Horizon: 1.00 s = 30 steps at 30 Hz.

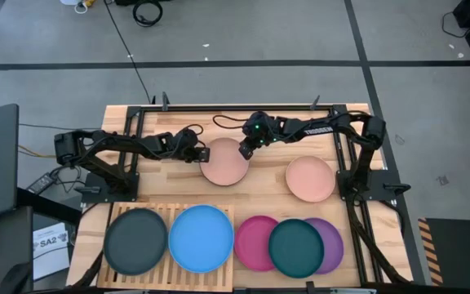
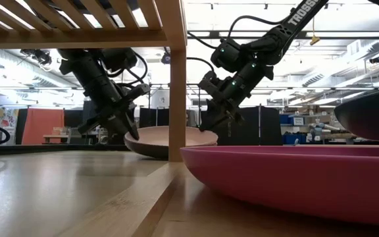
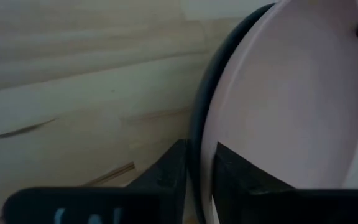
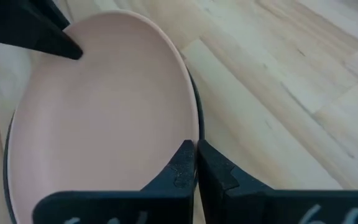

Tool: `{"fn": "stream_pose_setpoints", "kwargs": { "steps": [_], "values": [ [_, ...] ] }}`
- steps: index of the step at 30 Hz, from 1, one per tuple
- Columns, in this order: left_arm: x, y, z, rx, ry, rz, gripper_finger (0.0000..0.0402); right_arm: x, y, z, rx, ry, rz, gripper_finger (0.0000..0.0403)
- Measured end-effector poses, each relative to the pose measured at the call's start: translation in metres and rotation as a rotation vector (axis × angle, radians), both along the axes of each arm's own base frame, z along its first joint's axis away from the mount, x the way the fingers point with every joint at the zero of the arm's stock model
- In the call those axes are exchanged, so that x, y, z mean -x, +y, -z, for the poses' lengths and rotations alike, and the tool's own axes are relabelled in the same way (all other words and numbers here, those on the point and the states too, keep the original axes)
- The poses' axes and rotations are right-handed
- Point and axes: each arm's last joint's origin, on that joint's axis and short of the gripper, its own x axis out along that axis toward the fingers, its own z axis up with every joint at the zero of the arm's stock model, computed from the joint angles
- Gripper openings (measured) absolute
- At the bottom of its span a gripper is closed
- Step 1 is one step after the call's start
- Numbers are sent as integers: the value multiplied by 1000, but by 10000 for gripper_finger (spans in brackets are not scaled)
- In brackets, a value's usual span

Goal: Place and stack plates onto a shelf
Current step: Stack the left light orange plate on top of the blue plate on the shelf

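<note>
A salmon pink plate (image 1: 224, 163) lies mid-table between both grippers. My left gripper (image 1: 197, 154) is opening around its left rim, and my right gripper (image 1: 245, 152) is shut on its far right rim. A second salmon plate (image 1: 310, 178) rests flat on the table to the right. The black plate (image 1: 135, 241) and the blue plate (image 1: 201, 238) lie side by side on the slatted wooden shelf (image 1: 170, 211) at the near edge. The magenta (image 1: 251, 242), teal (image 1: 295, 247) and purple (image 1: 331, 245) plates overlap to the right of the shelf, teal uppermost. My left gripper is opening around the salmon plate's left rim (image 3: 199, 134), one finger inside the dish and one outside, slanting down from the table's left. Whether the plate's underside (image 2: 156, 150) is clear of the table cannot be told. My right gripper pinches the plate's far right rim (image 4: 195, 134) between its two fingers (image 4: 182, 167), one inside the dish and one outside, slanting down from the far right.
Black metal frames (image 1: 345, 155) run along the table's left, right and far sides. In the low view the shelf's post (image 2: 178, 85) stands in front of the held plate, and the magenta plate (image 2: 295, 174) fills the near right. Bare wood lies around the held plate.
</note>
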Motion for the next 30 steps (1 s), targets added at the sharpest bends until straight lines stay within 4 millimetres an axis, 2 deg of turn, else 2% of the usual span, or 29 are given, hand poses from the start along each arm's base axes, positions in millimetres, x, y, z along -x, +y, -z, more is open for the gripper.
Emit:
{"fn": "stream_pose_setpoints", "kwargs": {
  "steps": [14,30],
  "values": [
    [0,0,0,-16,6,13,131,3,-2,-8,30,-11,8,9],
    [1,1,-6,-55,-5,42,135,4,-5,-8,37,-9,13,9]
  ]
}}
